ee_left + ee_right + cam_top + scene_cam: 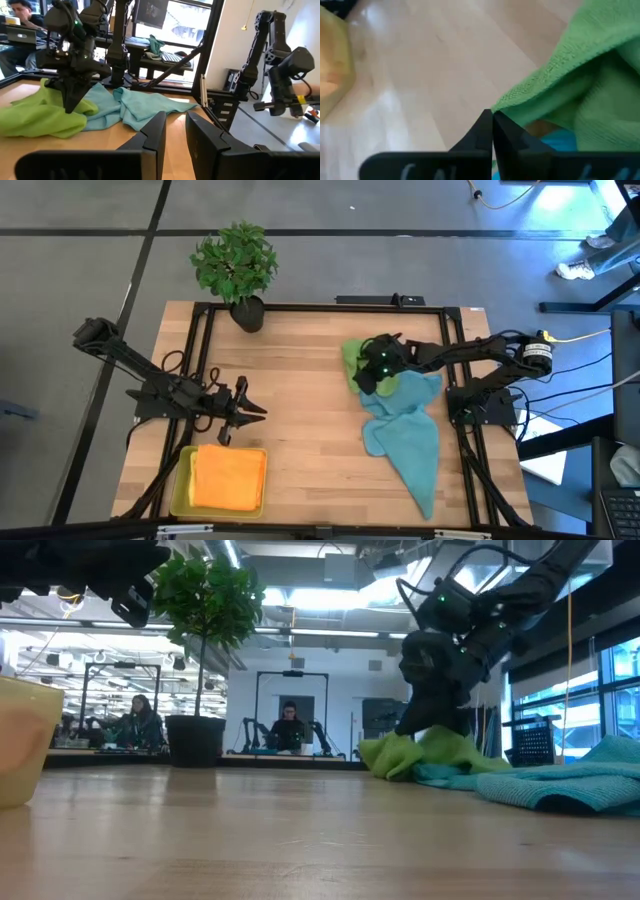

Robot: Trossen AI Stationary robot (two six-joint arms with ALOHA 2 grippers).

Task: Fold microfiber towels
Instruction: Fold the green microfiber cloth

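Observation:
A green towel (352,355) lies crumpled at the table's far right, partly on a heap of teal-blue towel (410,435) that stretches toward the near edge. My right gripper (366,380) stands over the green towel, pointing down, shut on its edge. A folded orange towel (230,478) lies in a yellow tray (180,480) at the near left. My left gripper (250,412) hovers open and empty just beyond the tray. The yellow towel shows at the left edge of the orange one. My right gripper pinches the green towel's edge (506,102) between its two fingertips, coming from above and pointing down. Its fingers (71,102) reach down to the cloth. The towel lies slack on the table and on the teal cloth; one layer or several, I cannot tell.
A potted plant (235,270) stands at the table's far edge, left of centre. A black frame (200,360) runs along the table's sides. Bare wood lies between the two arms. People sit at desks in the room beyond (290,725).

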